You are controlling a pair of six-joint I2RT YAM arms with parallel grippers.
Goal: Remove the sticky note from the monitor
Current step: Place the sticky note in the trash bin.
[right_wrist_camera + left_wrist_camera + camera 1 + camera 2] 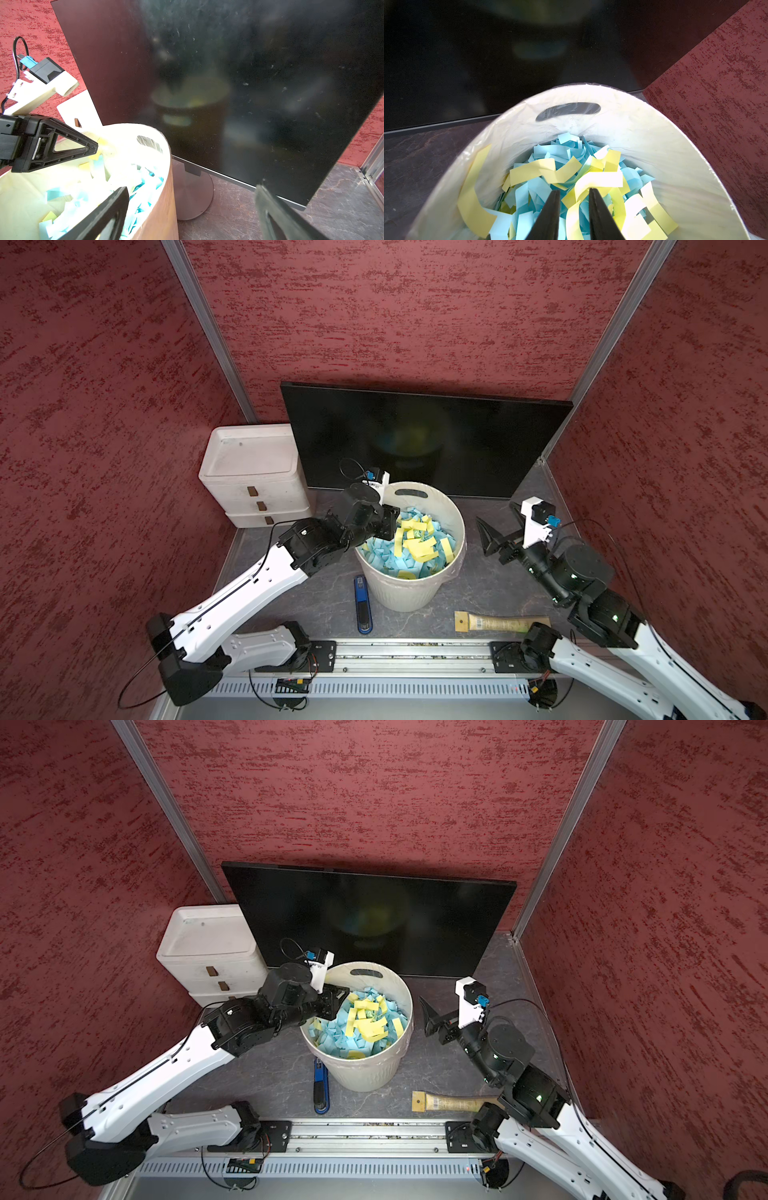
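1. Surface [478, 593]: dark, marbled, enclosed by red textured walls on the left, far and right sides.
2. Monitor [424, 439]: recorded upright at the far edge of the surface, close to the far wall. In both top views the face is dark and glossy and dimly reflects the bin. A round stand base [193, 197] is seen under it in the right wrist view.
3. Drawer unit [253, 472]: white, three drawers, at far left, just beside the monitor's left edge.
4. Bin [409, 593]: white, round, lined with clear film, placed just near of the monitor's middle.
5. Left pincer [574, 192]: held over the bin's left rim and pointed into the bin. The fingertips [555, 193] are parted by a narrow gap, and nothing is seen between them.
6. Right pincer [496, 516]: held above the surface to the right of the bin, apart from it. The jaws are spread wide and nothing is held.
7. Wooden handle [498, 622]: lying flat at near right; its right end is hidden under the right arm.
8. Stapler [363, 605]: blue, lying just near-left of the bin's foot.
9. Sticky notes [546, 170]: blue and yellow, heaped inside the bin. One yellow note clings to the inner wall. Which note belongs to the task cannot be told.
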